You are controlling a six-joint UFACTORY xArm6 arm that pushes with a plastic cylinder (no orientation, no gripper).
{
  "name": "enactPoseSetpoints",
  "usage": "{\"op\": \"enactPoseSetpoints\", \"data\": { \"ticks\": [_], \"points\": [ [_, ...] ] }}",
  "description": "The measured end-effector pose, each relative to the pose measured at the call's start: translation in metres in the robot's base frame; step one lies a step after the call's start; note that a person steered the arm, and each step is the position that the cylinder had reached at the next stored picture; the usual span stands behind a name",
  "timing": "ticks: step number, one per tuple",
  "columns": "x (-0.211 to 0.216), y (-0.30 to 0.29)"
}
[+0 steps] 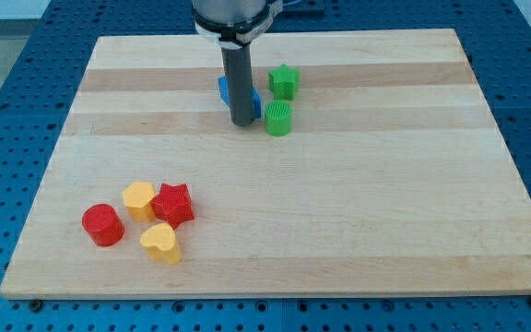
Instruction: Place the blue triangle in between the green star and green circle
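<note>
Standing with tip (pixel 242 123) before the blue triangle (pixel 224 90), mostly hidden behind the dark rod, just left of the ridged green star (pixel 284 80) and green circle (pixel 278 118) on pale wooden table (pixel 339 203); no jaws.

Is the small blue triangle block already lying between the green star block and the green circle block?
No: the blue triangle lies left of both the green star and green circle.
</note>
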State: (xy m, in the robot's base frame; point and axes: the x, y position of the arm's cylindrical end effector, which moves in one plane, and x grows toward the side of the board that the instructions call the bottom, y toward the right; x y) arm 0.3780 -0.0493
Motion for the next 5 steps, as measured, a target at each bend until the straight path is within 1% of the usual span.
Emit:
{"op": "enactPoseSetpoints", "data": {
  "ticks": [3,4,5],
  "points": [
    [0.001,-0.002],
    [0.016,-0.029],
    [0.016,-0.067]
  ]
}}
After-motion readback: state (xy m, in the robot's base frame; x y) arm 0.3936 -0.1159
